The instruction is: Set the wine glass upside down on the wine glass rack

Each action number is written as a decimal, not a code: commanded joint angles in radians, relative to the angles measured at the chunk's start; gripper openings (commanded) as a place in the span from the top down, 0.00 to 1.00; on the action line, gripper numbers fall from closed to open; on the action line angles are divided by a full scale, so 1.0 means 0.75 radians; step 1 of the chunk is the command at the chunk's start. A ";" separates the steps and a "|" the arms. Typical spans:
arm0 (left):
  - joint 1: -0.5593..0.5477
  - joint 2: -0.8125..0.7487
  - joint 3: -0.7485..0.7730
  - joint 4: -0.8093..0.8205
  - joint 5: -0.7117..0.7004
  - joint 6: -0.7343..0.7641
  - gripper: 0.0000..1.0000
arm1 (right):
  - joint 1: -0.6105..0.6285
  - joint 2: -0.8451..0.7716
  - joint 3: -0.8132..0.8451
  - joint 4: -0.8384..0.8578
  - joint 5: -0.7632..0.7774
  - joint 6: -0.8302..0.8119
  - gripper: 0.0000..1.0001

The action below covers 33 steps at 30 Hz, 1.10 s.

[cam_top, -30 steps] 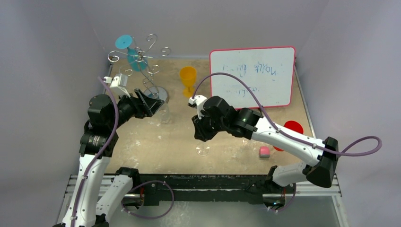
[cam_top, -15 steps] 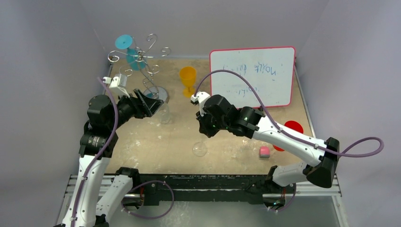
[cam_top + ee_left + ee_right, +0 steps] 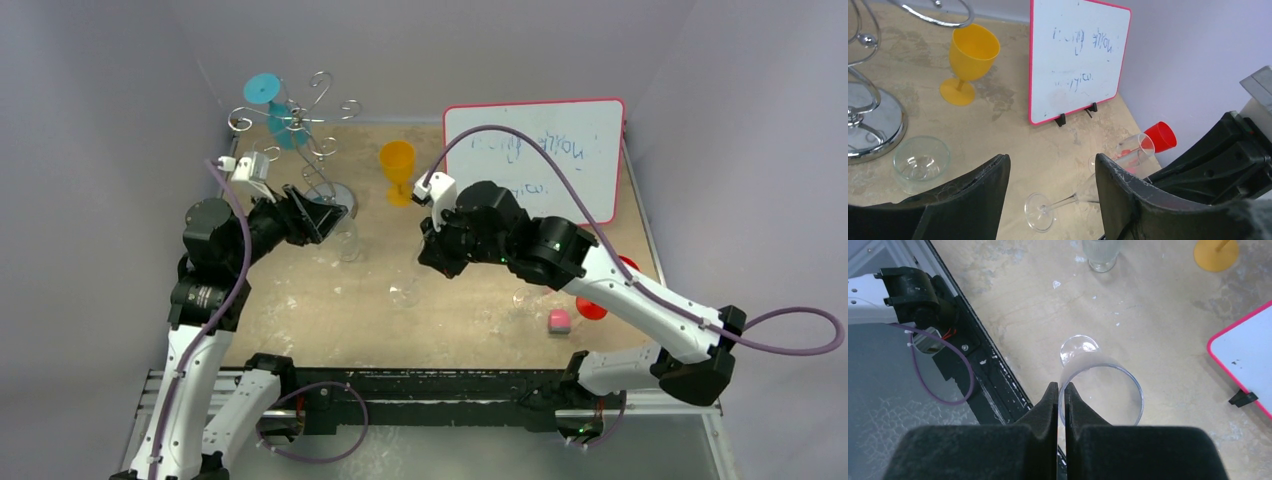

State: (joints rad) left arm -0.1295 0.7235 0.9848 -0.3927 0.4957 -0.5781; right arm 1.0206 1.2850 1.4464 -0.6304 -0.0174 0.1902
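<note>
A clear wine glass (image 3: 408, 290) hangs tilted above the table, foot toward the left arm. My right gripper (image 3: 432, 262) is shut on its rim. In the right wrist view the two fingers (image 3: 1060, 386) pinch the rim's wall (image 3: 1128, 377), with the foot (image 3: 1079, 347) beyond. The left wrist view shows the stem and foot (image 3: 1040, 210) between my left gripper's open fingers (image 3: 1052, 157), well apart from them. The left gripper (image 3: 335, 215) hovers beside the wine glass rack (image 3: 296, 124), a silver wire tree with a round shiny base (image 3: 868, 125). A teal glass (image 3: 268, 92) hangs upside down on it.
An orange goblet (image 3: 397, 165) stands mid-back beside a propped whiteboard (image 3: 535, 160). A small clear tumbler (image 3: 347, 240) sits near the rack's base. A red cup (image 3: 1160, 136) and a pink cube (image 3: 559, 320) lie at the right. The table's black front rail (image 3: 973, 365) is below the glass.
My right gripper closed on the wine glass rim and carried the glass almost straight up, tilting it off the table. The left gripper narrowed slightly and barely moved.
</note>
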 commanded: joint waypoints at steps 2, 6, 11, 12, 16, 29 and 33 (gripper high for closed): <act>-0.053 -0.003 -0.001 0.202 0.070 0.129 0.38 | -0.109 -0.055 0.109 -0.020 -0.117 -0.079 1.00; -0.082 -0.010 -0.042 0.343 0.152 0.258 0.39 | -0.271 -0.100 0.124 -0.002 -0.341 -0.106 1.00; -0.099 -0.030 -0.084 0.500 0.277 0.485 0.39 | -0.404 -0.152 0.140 0.027 -0.549 -0.144 1.00; -0.099 -0.033 -0.084 0.496 0.304 0.550 0.39 | -0.428 -0.161 0.144 0.036 -0.582 -0.153 1.00; -0.101 -0.042 -0.092 0.431 0.436 0.879 0.38 | -0.509 -0.173 0.163 0.037 -0.703 -0.195 1.00; -0.101 -0.023 0.022 -0.264 0.613 1.896 0.36 | -0.659 -0.115 0.319 0.117 -1.060 -0.194 1.00; -0.101 -0.048 -0.019 -0.286 0.620 1.938 0.36 | -0.682 -0.076 0.402 0.115 -1.162 -0.190 1.00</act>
State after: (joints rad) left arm -0.1997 0.7063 0.9585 -0.5426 0.9108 0.7280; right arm 0.5262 1.2160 1.6600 -0.6186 -0.7540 0.0517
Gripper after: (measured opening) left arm 0.635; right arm 0.024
